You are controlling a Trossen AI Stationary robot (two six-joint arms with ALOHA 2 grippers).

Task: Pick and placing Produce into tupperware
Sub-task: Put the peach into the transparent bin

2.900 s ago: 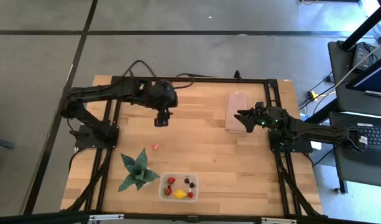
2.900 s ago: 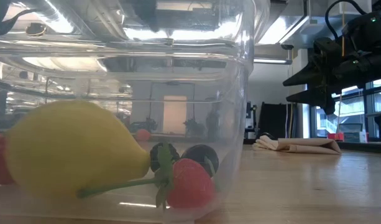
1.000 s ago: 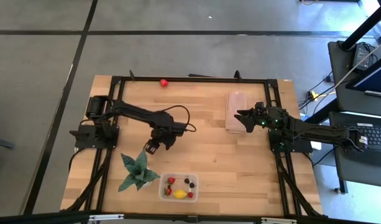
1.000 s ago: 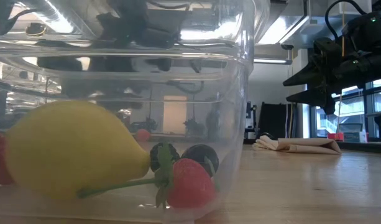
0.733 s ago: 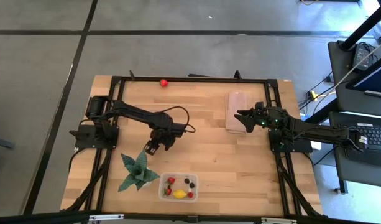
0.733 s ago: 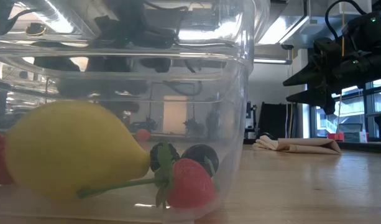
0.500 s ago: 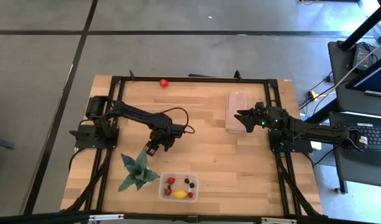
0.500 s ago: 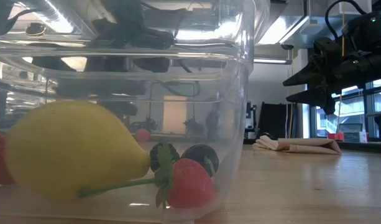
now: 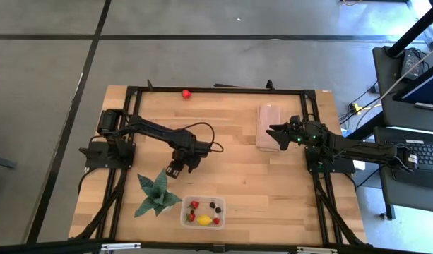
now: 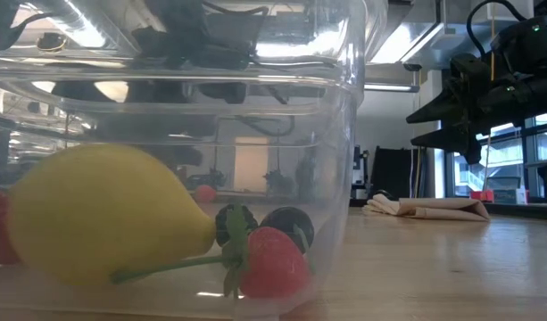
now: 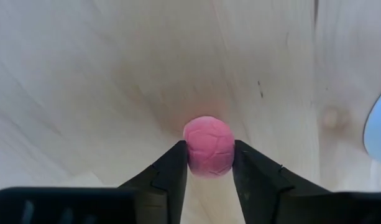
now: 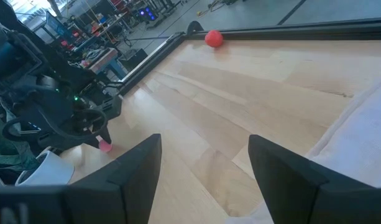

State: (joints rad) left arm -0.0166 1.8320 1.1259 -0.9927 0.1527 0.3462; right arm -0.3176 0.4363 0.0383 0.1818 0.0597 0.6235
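- Left gripper (image 11: 210, 163) came down from mid-counter onto the pink berry (image 11: 208, 145); fingers now flank it, touching, so grasp looks nearly set.
- Tupperware (image 9: 203, 211) sits near the front edge of the counter (image 9: 237, 134), holding 1 lemon (image 10: 103, 216), strawberries and dark berries.
- Plant (image 9: 155, 194) crowds the route.
- Red fruit (image 9: 186, 93) sits at the far edge.
- Right gripper (image 12: 202, 165) parked, spread open.

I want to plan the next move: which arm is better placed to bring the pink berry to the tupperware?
Left: its hand has the pink berry between its fingers, near the tupperware. The right hand waits by the cloth.
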